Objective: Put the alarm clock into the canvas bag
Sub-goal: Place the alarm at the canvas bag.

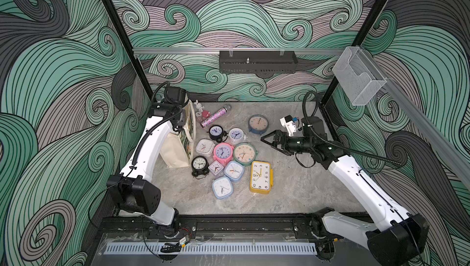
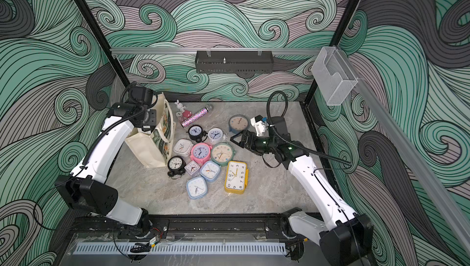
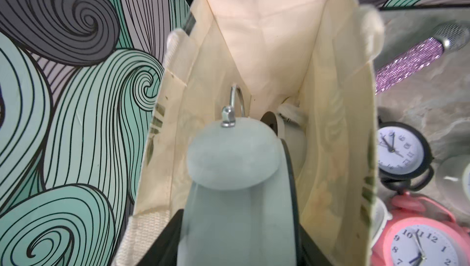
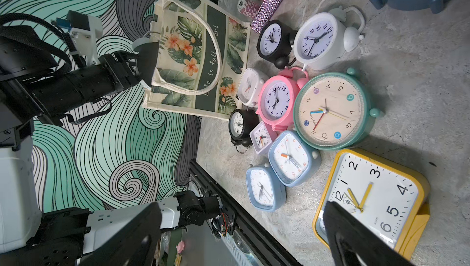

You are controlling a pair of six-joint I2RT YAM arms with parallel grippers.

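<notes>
Nearest the left wrist lens is the alarm clock point(image 3: 229, 155). It has a smooth, matte, pale grey-green body, a rounded bell dome and a thin bent metal handle on top. My left gripper point(image 3: 237, 229) is clamped on it, with a black finger point(image 3: 162, 244) showing at its flank. The clock is held at the open mouth of the canvas bag point(image 4: 187, 48), over the cream interior. I cannot tell how far below the rim it reaches.

The bag is cream woven cloth, boxy, and stands upright at the far left of the counter point(image 1: 292, 185), close to the patterned wall. It has ribbed strap handles and a leaf-and-flower print with a dark green band of white script. Deeper inside is something round with a dark rim, too hidden to name.

My right gripper point(image 1: 267, 140) hangs empty above the counter, jaws spread wide, near a dark blue round clock point(image 1: 258, 124).

The counter is grey and stone-veined. Beside the bag is a tight cluster of plastic clocks: a pink twin-bell clock point(image 1: 222, 151), a teal round clock point(image 1: 244, 153), a yellow rectangular clock point(image 1: 260, 177), and smaller ones in black, white and pale blue. A glittery purple tube point(image 1: 215, 117) lies behind them.
</notes>
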